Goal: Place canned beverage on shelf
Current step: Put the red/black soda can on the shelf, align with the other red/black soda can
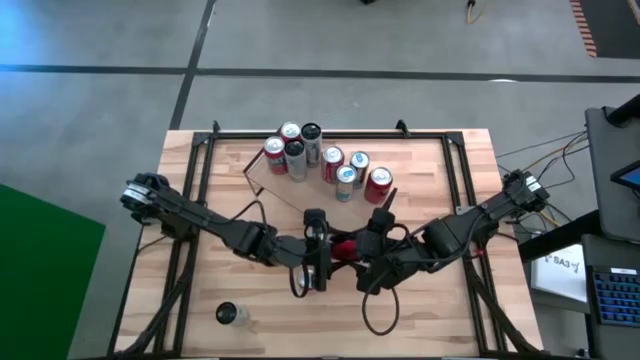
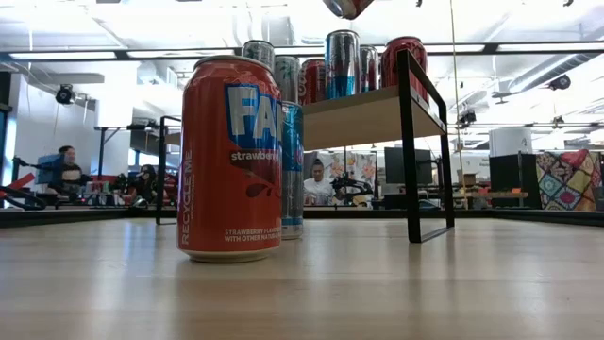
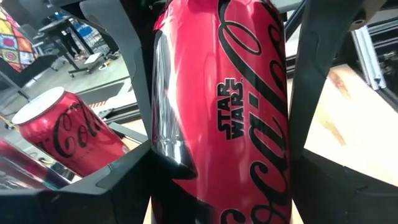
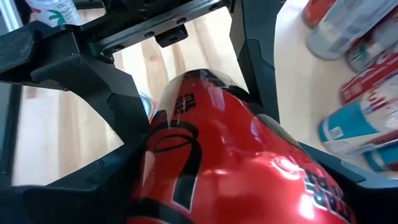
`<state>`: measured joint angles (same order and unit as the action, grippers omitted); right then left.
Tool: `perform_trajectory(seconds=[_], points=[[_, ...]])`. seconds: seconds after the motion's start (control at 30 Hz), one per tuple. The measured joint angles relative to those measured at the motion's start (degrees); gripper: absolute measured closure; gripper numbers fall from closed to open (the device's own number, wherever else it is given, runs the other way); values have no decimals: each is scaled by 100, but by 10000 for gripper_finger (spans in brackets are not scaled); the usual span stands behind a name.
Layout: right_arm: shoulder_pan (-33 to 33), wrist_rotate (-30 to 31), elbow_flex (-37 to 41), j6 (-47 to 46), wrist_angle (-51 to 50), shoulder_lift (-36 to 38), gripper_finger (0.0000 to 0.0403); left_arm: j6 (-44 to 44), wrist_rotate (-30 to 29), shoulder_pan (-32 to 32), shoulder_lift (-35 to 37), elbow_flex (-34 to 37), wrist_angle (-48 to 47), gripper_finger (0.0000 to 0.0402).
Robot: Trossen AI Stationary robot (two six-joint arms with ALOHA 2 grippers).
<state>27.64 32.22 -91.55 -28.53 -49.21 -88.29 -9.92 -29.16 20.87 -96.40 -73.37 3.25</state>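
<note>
I am holding 1 red cola can with 2 grippers at mid-table: my left gripper and my right gripper are both gripping it. 8 cans are standing on the shelf, and 1 small can is sitting near the table's front-left corner.

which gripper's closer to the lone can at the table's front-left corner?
Left. The left gripper sits mid-table, right of and behind the lone can. The right gripper is farther right, across the red Coca-Cola can between the two.
</note>
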Motion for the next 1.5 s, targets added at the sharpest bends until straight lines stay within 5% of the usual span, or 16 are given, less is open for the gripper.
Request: perform_trajectory(seconds=[0.67, 1.03, 1.23, 1.5], points=[[0, -403, 0, -80, -103, 253, 42, 314, -31, 84, -4, 110, 456, 109], [-2, -606, 0, -153, -250, 423, 42, 488, -12, 3, -4, 24, 502, 110], [17, -766, -9, 607, -772, 417, 42, 441, -58, -3, -7, 30, 328, 110], [15, -703, 0, 713, -551, 424, 78, 471, -46, -1, -5, 23, 443, 110]])
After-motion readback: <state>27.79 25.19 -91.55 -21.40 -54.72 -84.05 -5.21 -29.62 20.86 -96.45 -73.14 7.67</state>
